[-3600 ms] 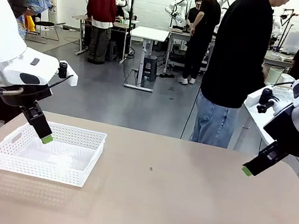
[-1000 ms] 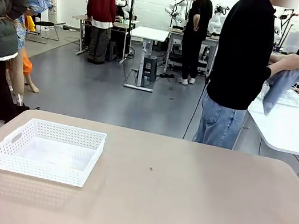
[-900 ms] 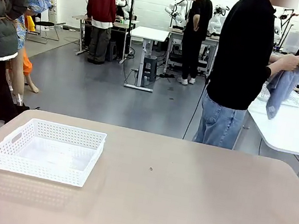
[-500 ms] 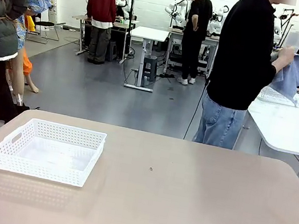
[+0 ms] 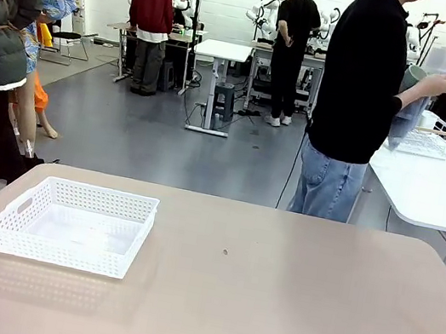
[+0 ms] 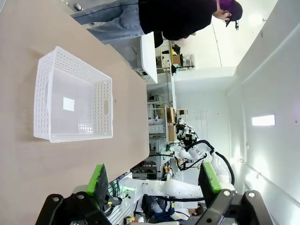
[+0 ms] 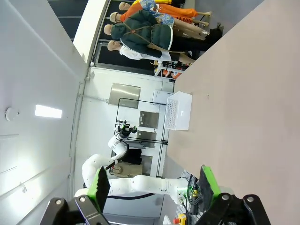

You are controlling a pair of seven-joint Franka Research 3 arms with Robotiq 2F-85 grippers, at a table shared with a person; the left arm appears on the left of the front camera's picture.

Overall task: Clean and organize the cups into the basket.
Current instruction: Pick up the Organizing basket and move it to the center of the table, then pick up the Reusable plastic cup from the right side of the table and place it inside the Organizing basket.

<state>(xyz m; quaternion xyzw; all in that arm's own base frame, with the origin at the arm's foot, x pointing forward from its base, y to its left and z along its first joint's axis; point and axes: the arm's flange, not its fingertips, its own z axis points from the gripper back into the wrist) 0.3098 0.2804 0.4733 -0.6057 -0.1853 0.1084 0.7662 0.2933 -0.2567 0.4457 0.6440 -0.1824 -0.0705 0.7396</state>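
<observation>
The whole matter turns on how far the mint green cup [image 5: 413, 77] is from both arms. It is off the tan table [image 5: 286, 299], up in the person's hand [image 5: 435, 83] at the far right, with a blue-grey cloth [image 5: 405, 121] draped over and below it. The person stands turned toward the white side table [image 5: 435, 191], where a white wire basket [image 5: 425, 140] sits. The cup looks roughly upright, though the cloth hides much of it, so its long axis cannot be told for certain. The basket [image 5: 61, 253] sits empty on the robot's left part of the table, well apart from the cup. In the left wrist view the left gripper [image 6: 152, 180] hangs above the table with its fingers spread wide and nothing between them, and the basket lies ahead of it. The right gripper [image 7: 153, 182] is likewise spread and empty, with the basket far off across the table. By this layout the right arm seems the nearer to a cup handed in from that side, and the left to the basket.
</observation>
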